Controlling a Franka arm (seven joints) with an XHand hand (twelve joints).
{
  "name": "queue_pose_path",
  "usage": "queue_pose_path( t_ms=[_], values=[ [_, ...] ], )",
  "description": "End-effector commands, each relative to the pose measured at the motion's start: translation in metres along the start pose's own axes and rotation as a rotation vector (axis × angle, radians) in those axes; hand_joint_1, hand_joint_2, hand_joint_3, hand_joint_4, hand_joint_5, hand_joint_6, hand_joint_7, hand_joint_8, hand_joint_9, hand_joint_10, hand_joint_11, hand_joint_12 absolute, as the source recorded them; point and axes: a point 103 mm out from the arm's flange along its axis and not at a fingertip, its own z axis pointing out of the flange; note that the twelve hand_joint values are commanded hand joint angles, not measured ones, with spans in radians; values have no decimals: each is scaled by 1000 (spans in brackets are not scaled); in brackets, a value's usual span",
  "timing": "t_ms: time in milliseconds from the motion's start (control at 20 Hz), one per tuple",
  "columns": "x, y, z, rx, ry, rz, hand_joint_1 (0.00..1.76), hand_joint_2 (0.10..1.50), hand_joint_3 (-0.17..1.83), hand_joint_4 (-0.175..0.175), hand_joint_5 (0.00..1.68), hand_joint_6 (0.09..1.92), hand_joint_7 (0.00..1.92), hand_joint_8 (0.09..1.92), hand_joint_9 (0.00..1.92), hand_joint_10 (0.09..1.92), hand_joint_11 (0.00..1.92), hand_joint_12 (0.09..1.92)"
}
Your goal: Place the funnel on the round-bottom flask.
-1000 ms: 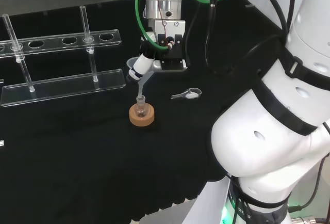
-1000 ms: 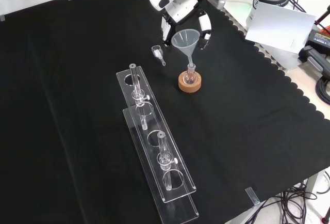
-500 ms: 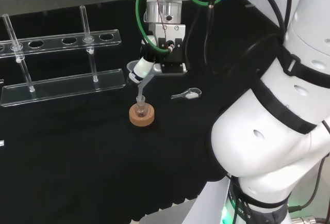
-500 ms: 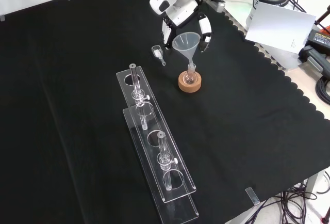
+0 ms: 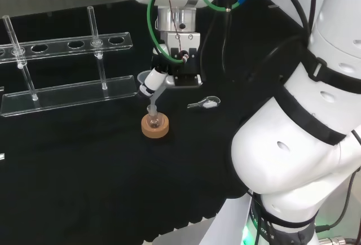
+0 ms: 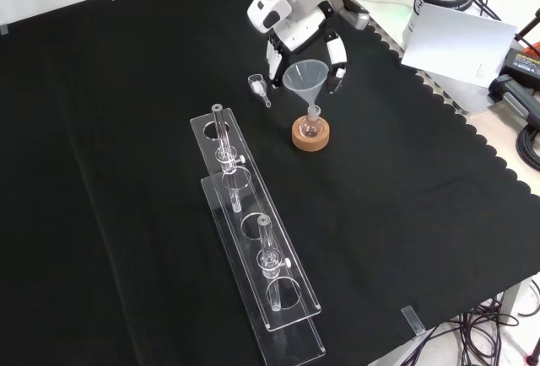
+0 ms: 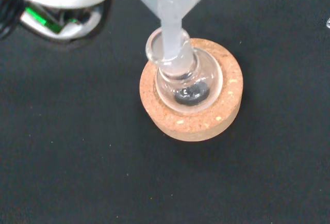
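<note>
A clear funnel (image 6: pixel 305 76) stands tilted over a small round-bottom flask (image 6: pixel 311 126) that sits in a cork ring (image 6: pixel 309 137). In the wrist view the funnel's stem (image 7: pixel 174 27) is inside the flask's neck (image 7: pixel 166 54), above the cork ring (image 7: pixel 192 121). The hand (image 6: pixel 291 13) is right behind the funnel's cone, with its fingers (image 6: pixel 337 51) curled on both sides of the rim. In the head view a white fingertip (image 5: pixel 152 78) lies against the funnel (image 5: pixel 145 80), above the flask (image 5: pixel 153 117).
A clear test-tube rack (image 6: pixel 253 239) with glass tubes runs along the cloth in front of the flask, and stands at the left of the head view (image 5: pixel 67 67). A small glass piece (image 6: pixel 258 86) lies beside the hand. The cloth's scalloped edge (image 6: pixel 472 142) is to the right.
The hand has come down a little with the funnel, and the stem has sunk lower at the flask's neck. The flask and cork ring have not moved.
</note>
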Motion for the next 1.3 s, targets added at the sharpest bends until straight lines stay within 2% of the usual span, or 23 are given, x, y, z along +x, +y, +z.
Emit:
queue_pose_path(
  t_ms=[50, 750, 1300],
  values=[
    [7, 9, 13, -17, -15, -5, 1071, 528, 922, -149, 599, 741, 991, 725, 1218, 237, 814, 1048],
    [1, 15, 21, -9, -39, 10, 1076, 526, 925, -149, 601, 744, 992, 727, 1221, 240, 824, 1044],
    [8, 11, 22, -5, -35, -6, 1076, 525, 927, -149, 600, 746, 992, 727, 1221, 241, 825, 1042]
  ],
)
